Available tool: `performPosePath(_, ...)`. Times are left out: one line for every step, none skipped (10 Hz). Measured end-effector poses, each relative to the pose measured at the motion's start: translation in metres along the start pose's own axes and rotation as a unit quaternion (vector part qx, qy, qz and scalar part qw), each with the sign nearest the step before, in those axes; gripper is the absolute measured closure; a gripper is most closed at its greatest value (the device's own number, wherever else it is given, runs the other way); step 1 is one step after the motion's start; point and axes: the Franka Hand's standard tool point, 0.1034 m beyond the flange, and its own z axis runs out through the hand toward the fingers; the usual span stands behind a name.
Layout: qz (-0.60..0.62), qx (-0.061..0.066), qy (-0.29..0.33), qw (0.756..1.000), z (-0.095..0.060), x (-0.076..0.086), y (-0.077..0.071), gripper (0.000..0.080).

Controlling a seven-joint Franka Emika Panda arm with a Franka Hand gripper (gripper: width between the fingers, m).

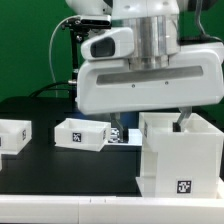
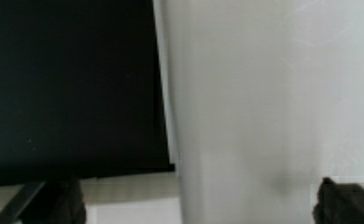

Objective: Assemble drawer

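The tall white drawer casing (image 1: 180, 158) stands at the exterior view's lower right, with a tag on its front. Two shallow white trays lie on the black table: one at the exterior view's left edge (image 1: 12, 135), one in the middle (image 1: 82, 133). My gripper (image 1: 150, 122) hangs over the casing's upper edge nearest the middle tray. In the wrist view the gripper (image 2: 197, 205) is open. A white casing wall (image 2: 250, 110) stands between its dark fingertips (image 2: 46, 205), with a gap on one side. Nothing is gripped.
The black table (image 1: 50, 165) ends in a white front rim (image 1: 60, 208) along the bottom of the exterior view. A green backdrop stands behind. The arm's big white body hides the area behind the casing.
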Motion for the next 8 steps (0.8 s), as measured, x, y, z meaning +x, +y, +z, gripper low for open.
performPosePath(0.000,0.000,0.002,1.000,-0.0020,0.0009,0.0003,0.0150)
performPosePath(0.000,0.000,0.001,1.000,-0.0013,0.0006,0.0004,0.0245)
performPosePath(0.000,0.000,0.001,1.000,-0.0010,0.0005,0.0005,0.0245)
performPosePath(0.000,0.000,0.001,1.000,-0.0009,0.0004,0.0005,0.0465)
performPosePath(0.000,0.000,0.001,1.000,-0.0007,0.0004,0.0005,0.0614)
performPosePath(0.000,0.000,0.001,1.000,-0.0006,0.0003,0.0006,0.0614)
performPosePath(0.012,0.000,-0.002,1.000,-0.0007,0.0001,0.0001,0.0740)
performPosePath(0.033,-0.001,-0.004,0.999,-0.0009,0.0012,0.0017,0.0764)
